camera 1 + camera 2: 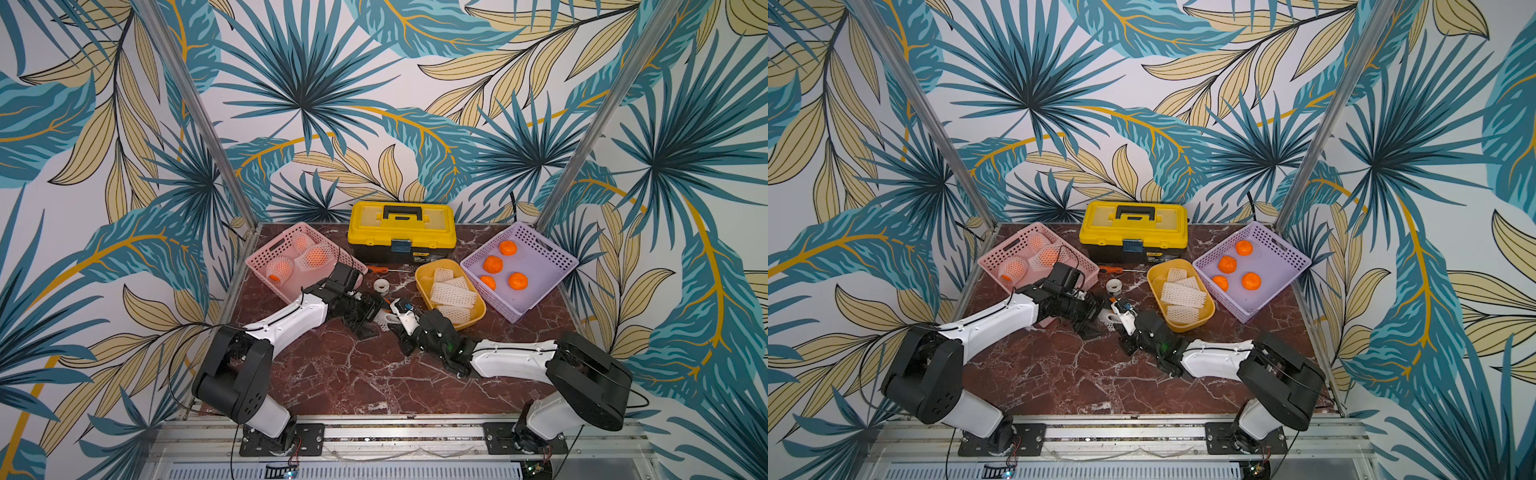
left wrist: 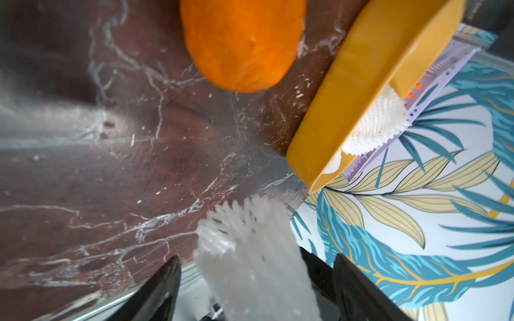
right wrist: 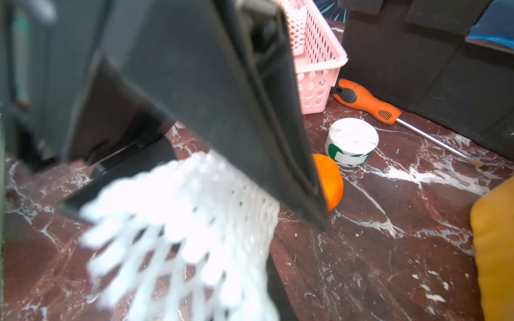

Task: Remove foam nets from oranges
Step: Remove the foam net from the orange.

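net (image 3: pixel 189 216) is at mid-table (image 1: pixel 353 374), empty, stretched between the two grippers. right gripper (image 1: pixel 394 325) is pinched on one end of it. left gripper (image 2: pixel 257 258) is released: fingers spread wide on either side of the net, not pressing it. one bare orange (image 3: pixel 329 182) lies on the table just beside the tape roll (image 3: pixel 351 141), close to the left gripper. yellow bowl (image 1: pixel 420 282), near the right gripper, holds a pile of flat empty nets (image 1: pixel 453 293), about four. purple basket (image 1: pixel 540 245), on the bowl's far side, holds four bare oranges (image 1: pixel 493 264), spaced apart. pink basket (image 1: pixel 272 245), behind the left arm, holds three netted oranges (image 1: pixel 279 268). closed yellow toolbox (image 1: pixel 401 232) stands at the back between the baskets, with a screwdriver (image 1: pixel 380 270) lying in front of it.
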{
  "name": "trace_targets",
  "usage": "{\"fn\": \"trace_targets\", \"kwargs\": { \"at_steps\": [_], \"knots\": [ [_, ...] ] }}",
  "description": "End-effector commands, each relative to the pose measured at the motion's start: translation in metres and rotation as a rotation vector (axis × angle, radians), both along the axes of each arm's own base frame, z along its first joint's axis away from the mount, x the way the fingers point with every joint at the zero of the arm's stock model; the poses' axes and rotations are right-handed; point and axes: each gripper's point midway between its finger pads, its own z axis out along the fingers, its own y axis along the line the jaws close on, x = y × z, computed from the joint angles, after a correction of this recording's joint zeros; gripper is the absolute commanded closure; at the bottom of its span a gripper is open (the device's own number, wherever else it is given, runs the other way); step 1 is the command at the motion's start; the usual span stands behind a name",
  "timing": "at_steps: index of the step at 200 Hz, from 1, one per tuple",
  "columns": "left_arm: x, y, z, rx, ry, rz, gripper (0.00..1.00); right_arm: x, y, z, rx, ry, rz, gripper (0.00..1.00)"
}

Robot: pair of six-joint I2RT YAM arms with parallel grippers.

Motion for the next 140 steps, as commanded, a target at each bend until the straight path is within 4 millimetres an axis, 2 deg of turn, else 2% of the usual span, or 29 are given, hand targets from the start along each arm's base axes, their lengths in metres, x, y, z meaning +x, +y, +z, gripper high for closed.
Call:
{"fn": "trace_targets", "kwargs": {
  "at_steps": [1,34,53,56,77,109,140],
  "knots": [
    [0.011,0.006,0.029,-0.004,-0.11,-0.037,0.02,-0.002,-0.016,-0.002,0.005,0.043,-0.055,0.87],
    [0.025,0.019,0.059,0.014,-0.218,-0.053,0.01,0.0,-0.036,0.011,0.048,0.07,-0.12,0.87],
    [0.033,0.034,0.08,0.043,-0.29,-0.052,0.0,0.002,-0.052,0.021,0.082,0.089,-0.171,0.87],
    [0.035,0.038,0.083,0.055,-0.301,-0.049,0.0,0.009,-0.063,0.022,0.089,0.097,-0.206,0.88],
    [0.043,0.061,0.106,0.128,-0.397,-0.051,0.01,0.025,-0.098,0.036,0.194,0.151,-0.312,0.87],
    [0.047,0.086,0.136,0.265,-0.572,-0.093,0.0,0.054,-0.176,0.063,0.294,0.186,-0.607,0.83],
    [0.049,0.12,0.135,0.498,-0.691,-0.098,0.01,0.087,-0.248,0.079,0.448,0.281,-0.873,0.81]
  ]
}}
